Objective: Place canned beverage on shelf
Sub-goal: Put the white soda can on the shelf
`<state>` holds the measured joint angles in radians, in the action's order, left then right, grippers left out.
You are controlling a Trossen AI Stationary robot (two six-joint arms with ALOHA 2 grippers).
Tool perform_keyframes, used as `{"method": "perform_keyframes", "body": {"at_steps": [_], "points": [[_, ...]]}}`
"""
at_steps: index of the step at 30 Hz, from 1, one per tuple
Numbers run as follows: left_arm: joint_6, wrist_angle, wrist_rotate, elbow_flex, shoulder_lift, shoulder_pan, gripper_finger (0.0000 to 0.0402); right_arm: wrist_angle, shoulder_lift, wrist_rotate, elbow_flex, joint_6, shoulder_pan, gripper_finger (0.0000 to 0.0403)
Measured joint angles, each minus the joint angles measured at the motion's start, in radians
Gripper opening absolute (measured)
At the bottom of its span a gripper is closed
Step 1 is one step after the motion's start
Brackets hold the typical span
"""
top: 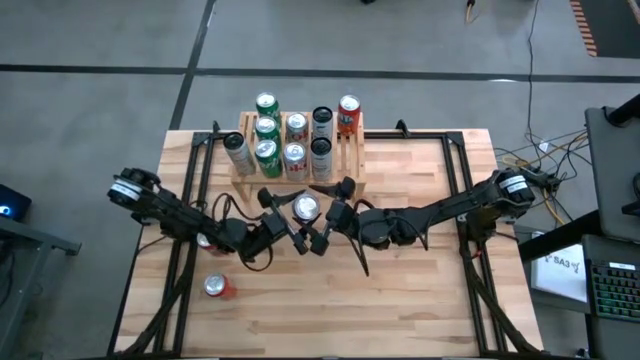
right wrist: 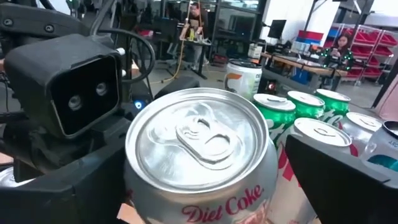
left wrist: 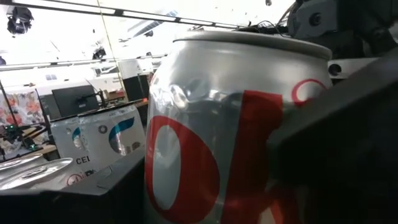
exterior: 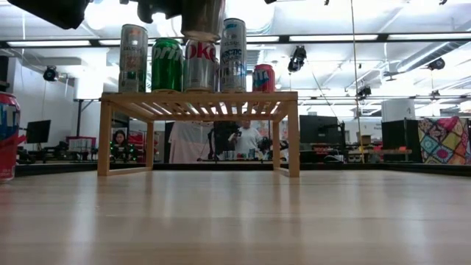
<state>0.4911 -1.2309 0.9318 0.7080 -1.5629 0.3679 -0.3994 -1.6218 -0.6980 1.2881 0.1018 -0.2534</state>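
High view: Diet Coke can (top: pixel 305 208) held up between left gripper (top: pixel 284 226) and right gripper (top: pixel 326 222), just in front of shelf (top: pixel 352 150) crowded with cans. Left wrist view: left jaws clamped on can. Right wrist view: right jaws spread wide beside can, not gripping.

This is a robotics lab or workshop in a big industrial hall. The plank table (top: pixel 400 300) stands on a grey concrete floor (top: pixel 100 40) marked with dark lines. Loose cables (top: pixel 530 155) trail beside it, next to a keyboard (top: pixel 610 285). Beyond the table, long ceiling lights (exterior: pixel 331 37) run overhead, people (exterior: pixel 246 138) stand at workbenches, monitors (exterior: pixel 37 131) glow, and red storage bins (right wrist: pixel 367 43) fill racks.
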Motion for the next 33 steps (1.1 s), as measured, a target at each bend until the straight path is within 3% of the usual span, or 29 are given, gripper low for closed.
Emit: {"method": "perform_keyframes", "body": {"at_steps": [4,9,19,33], "points": [[-0.002,-0.001,0.0,0.0,-0.002,0.0,0.0291,0.001,0.0,0.003,0.0,0.0,0.0,0.0367],[-0.006,-0.003,0.0,0.0,-0.002,0.0,0.0321,0.0,0.0,0.009,0.0,-0.004,-0.001,0.0286],[-0.017,-0.007,0.0,0.0,-0.001,0.016,0.034,0.025,0.01,0.017,0.0,-0.022,-0.001,0.0284],[0.051,0.001,0.055,-0.002,0.016,0.073,0.0342,0.206,0.131,0.015,0.0,-0.087,-0.001,0.0284]]}}
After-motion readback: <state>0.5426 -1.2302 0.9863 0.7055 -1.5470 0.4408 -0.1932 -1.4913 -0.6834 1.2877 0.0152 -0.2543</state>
